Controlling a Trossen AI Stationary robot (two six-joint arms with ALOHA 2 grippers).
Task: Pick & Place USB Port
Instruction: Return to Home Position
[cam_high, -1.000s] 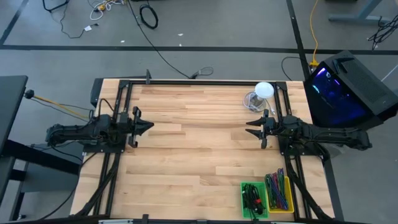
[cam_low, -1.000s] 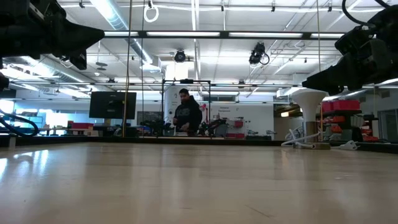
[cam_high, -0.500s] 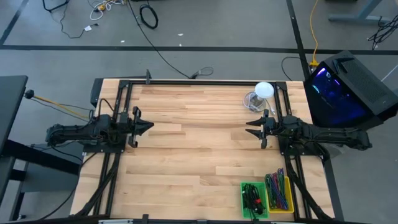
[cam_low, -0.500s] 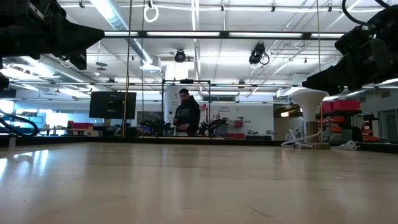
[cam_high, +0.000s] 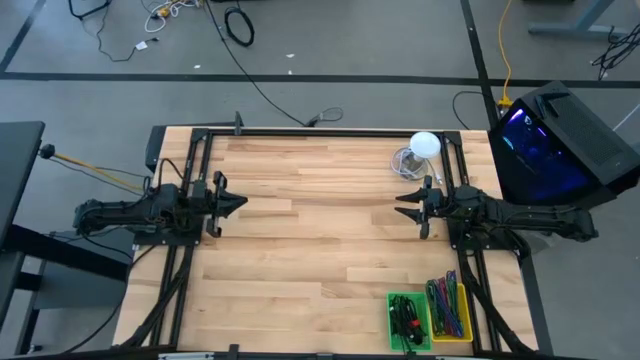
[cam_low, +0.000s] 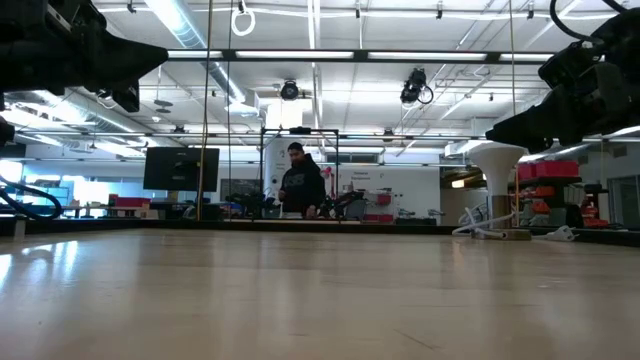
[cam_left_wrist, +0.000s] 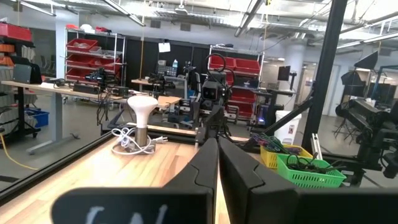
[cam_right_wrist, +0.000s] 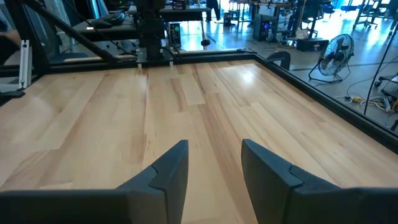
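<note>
I see my left fingers (cam_left_wrist: 202, 171) closed and my right fingers (cam_right_wrist: 165, 174) open, far apart over the counter (cam_high: 320, 240).

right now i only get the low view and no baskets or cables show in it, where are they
Observer: In the high view the green basket and yellow basket sit side by side at the corner of the table on the right arm's side, with cables in them.
Operator: ok, is either gripper holding anything
Observer: No. The right gripper is open, with only bare wood in the gap.
Operator: and the left
Observer: The left gripper is shut on nothing and points across the table toward the right arm.
</note>
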